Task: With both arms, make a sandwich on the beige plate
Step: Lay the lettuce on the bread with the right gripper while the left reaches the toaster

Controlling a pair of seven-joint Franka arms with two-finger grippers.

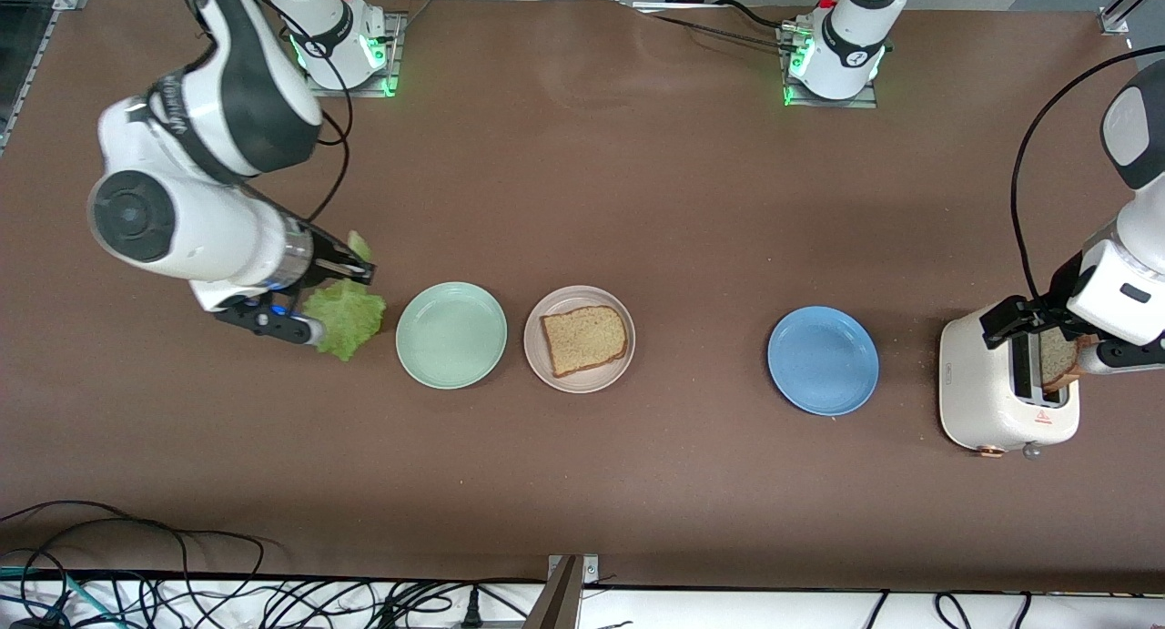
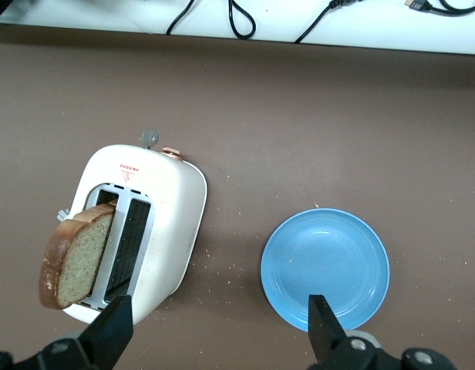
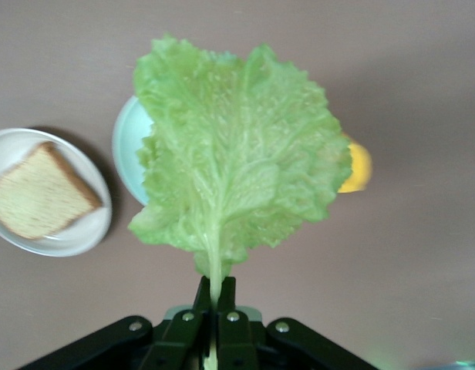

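One slice of brown bread (image 1: 583,339) lies flat on the beige plate (image 1: 596,379), also seen in the right wrist view as the bread (image 3: 38,191) on the plate (image 3: 77,237). My right gripper (image 1: 362,271) (image 3: 215,297) is shut on the stalk of a ruffled green lettuce leaf (image 1: 346,321) (image 3: 237,162), held above the table beside the mint plate. A second bread slice (image 1: 1058,356) (image 2: 72,258) stands tilted in a slot of the white toaster (image 1: 992,397) (image 2: 160,223). My left gripper (image 1: 1060,336) (image 2: 218,335) hangs open over the toaster, holding nothing.
A mint green plate (image 1: 450,335) (image 3: 129,146) sits next to the beige plate, toward the right arm's end. A blue plate (image 1: 823,360) (image 2: 325,267) lies between the beige plate and the toaster. A yellow object (image 3: 358,166) shows partly past the lettuce. Cables run along the table's near edge.
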